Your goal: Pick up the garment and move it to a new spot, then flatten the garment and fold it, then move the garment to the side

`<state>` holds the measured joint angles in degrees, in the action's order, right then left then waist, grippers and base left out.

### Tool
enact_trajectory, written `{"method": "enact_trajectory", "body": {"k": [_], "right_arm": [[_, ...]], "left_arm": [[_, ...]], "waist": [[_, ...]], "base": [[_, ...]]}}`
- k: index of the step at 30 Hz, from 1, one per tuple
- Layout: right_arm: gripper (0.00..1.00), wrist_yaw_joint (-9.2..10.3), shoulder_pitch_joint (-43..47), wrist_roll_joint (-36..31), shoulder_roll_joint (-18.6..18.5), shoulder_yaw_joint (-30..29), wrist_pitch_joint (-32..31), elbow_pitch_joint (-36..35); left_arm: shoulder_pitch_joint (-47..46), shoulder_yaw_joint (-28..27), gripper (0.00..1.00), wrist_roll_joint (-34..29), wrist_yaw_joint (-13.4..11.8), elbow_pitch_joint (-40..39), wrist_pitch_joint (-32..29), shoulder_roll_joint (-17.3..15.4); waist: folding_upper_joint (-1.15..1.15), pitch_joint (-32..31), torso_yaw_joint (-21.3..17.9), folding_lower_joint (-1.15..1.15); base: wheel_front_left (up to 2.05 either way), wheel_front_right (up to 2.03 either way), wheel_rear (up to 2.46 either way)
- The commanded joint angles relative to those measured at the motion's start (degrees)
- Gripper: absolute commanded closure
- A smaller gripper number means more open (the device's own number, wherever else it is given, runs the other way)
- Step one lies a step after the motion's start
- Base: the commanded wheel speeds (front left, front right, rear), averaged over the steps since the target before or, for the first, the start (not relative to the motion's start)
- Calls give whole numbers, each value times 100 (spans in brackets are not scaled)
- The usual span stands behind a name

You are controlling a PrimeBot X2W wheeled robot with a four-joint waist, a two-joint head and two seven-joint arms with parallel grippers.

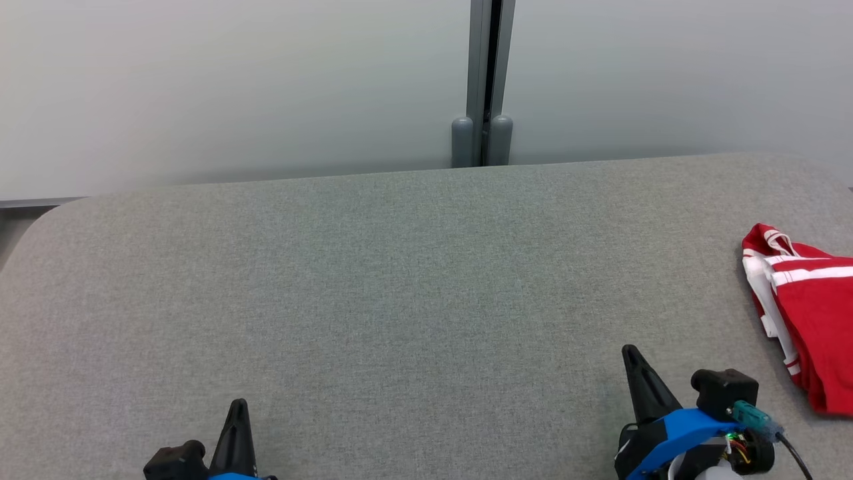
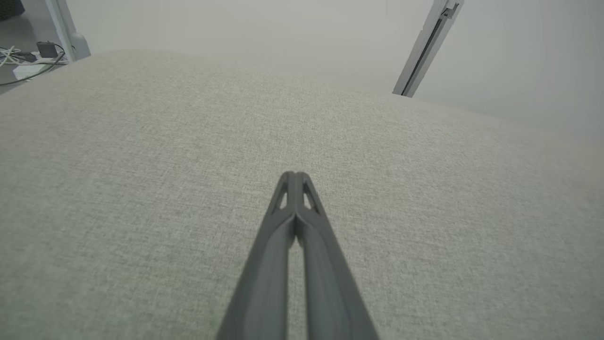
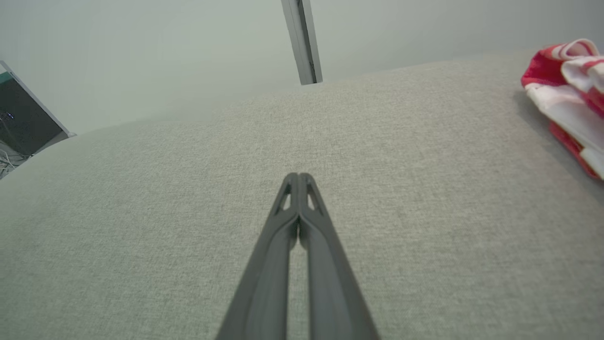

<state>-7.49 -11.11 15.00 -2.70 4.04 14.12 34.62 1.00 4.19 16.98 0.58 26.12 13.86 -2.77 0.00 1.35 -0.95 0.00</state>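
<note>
The garment (image 1: 810,307) is red with white stripes and lies folded at the right edge of the grey cushioned surface (image 1: 400,280); it also shows at the upper right in the right wrist view as the garment (image 3: 566,85). My right gripper (image 1: 630,353) sits low at the front right, well to the left of the cloth, shut with nothing in it; its fingers (image 3: 298,182) press together above bare fabric. My left gripper (image 1: 238,407) rests at the front left, shut and empty, fingers (image 2: 295,179) touching.
A pale wall with a grey vertical post (image 1: 485,80) runs behind the surface. Cables and a small box (image 2: 33,54) lie on the floor past the surface's left end. A dark panel (image 3: 23,118) stands beyond that end.
</note>
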Motion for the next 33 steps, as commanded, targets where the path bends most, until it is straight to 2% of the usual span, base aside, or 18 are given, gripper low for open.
{"method": "enact_trajectory", "body": {"k": [1,16,33], "right_arm": [[100,0,-89,204,-8,-55,-46,-110],[100,0,52,1719,-11,-231,-426,-541],[100,0,158,3138,-15,-424,-810,-913]], "left_arm": [[-119,-68,100,180,30,-89,-45,-5],[-237,-251,100,1658,164,-343,-425,-7],[-360,-447,100,3046,294,-559,-801,-8]], "waist": [[0,-1,1,0],[0,-15,12,0],[0,-31,26,0]], "base": [[0,0,0],[0,0,0],[0,0,0]]}}
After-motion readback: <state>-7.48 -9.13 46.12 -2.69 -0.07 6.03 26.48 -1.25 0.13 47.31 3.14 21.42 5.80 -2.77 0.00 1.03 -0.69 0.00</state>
